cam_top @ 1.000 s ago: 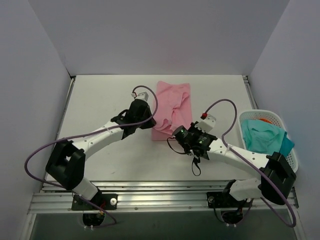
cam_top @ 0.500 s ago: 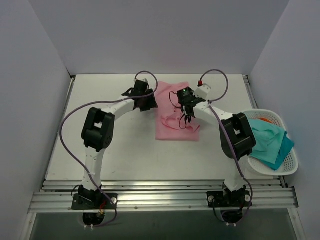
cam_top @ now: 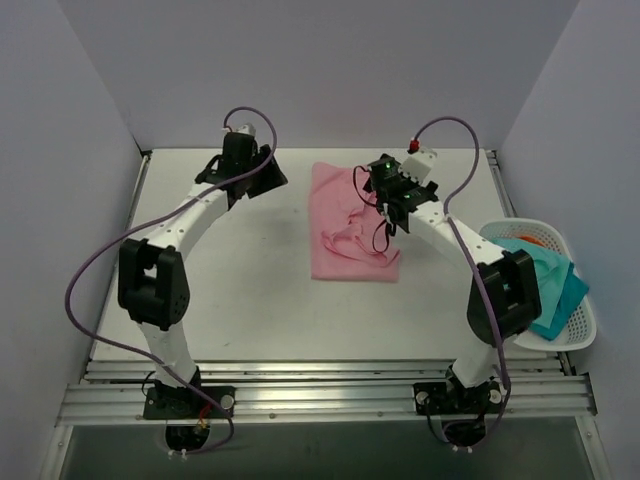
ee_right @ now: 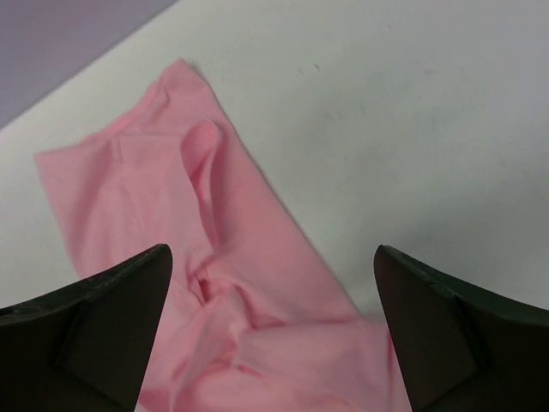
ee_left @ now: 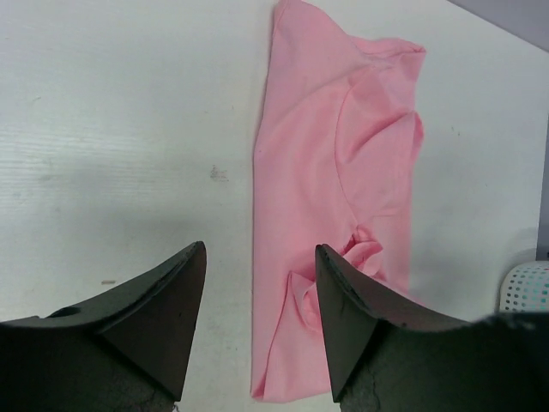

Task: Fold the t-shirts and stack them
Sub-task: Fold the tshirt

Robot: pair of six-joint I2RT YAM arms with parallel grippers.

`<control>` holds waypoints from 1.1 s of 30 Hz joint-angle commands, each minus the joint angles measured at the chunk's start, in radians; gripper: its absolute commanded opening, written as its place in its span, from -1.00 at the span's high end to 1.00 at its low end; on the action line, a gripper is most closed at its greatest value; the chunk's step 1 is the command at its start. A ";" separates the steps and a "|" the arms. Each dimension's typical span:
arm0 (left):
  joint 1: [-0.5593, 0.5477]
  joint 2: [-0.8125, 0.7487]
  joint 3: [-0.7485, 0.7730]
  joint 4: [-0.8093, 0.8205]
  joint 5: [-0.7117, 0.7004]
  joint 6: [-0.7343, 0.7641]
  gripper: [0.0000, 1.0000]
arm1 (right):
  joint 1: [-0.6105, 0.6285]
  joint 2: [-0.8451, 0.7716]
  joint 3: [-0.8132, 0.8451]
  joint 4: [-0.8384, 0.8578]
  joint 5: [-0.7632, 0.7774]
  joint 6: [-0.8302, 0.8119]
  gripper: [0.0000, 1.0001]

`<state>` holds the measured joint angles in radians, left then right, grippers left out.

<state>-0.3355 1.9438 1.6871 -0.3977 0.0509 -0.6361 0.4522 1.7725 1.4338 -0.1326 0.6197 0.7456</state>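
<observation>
A white table (cam_top: 230, 300) sits inside a booth of plain pale walls, seen from above. Along the near edge runs a metal rail (cam_top: 320, 400) where two white and black robot arms are bolted, each trailing a purple cable.

At the right edge of the table, toward the near side, is a white plastic basket (cam_top: 588, 335). A teal cloth (cam_top: 535, 275) is heaped in it and spills over its rim. A bit of something orange (cam_top: 530, 240) shows at the back of the basket; what it is cannot be told.

Farther back, about mid-table, lies a light pink shirt (cam_top: 345, 225), folded into a long strip running from near to far. Its left edge is straight and flat. Its right side is rumpled, with loose folds bunched toward the near right corner.

The right gripper (cam_top: 393, 205) hangs above the shirt's right edge. In the right wrist view the gripper (ee_right: 272, 249) has its two dark fingers (ee_right: 103, 326) spread very wide, with nothing between them and the pink shirt (ee_right: 223, 257) on the table below.

The left gripper (cam_top: 268, 180) is over bare table at the far left, well apart from the shirt. In the left wrist view the gripper (ee_left: 259, 247) has its fingers (ee_left: 171, 300) parted and empty. The shirt (ee_left: 334, 197) lies ahead and to the right, with the basket (ee_left: 527, 287) just showing at the right edge.
</observation>
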 commanded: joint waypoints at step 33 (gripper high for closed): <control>-0.132 0.075 -0.339 0.496 0.251 -0.002 -0.25 | 0.022 -0.176 -0.510 0.171 -0.120 0.126 -0.99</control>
<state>-0.4694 2.0006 1.2980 0.0422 0.2764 -0.6502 0.4782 1.6196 0.8768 0.0494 0.4957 0.8860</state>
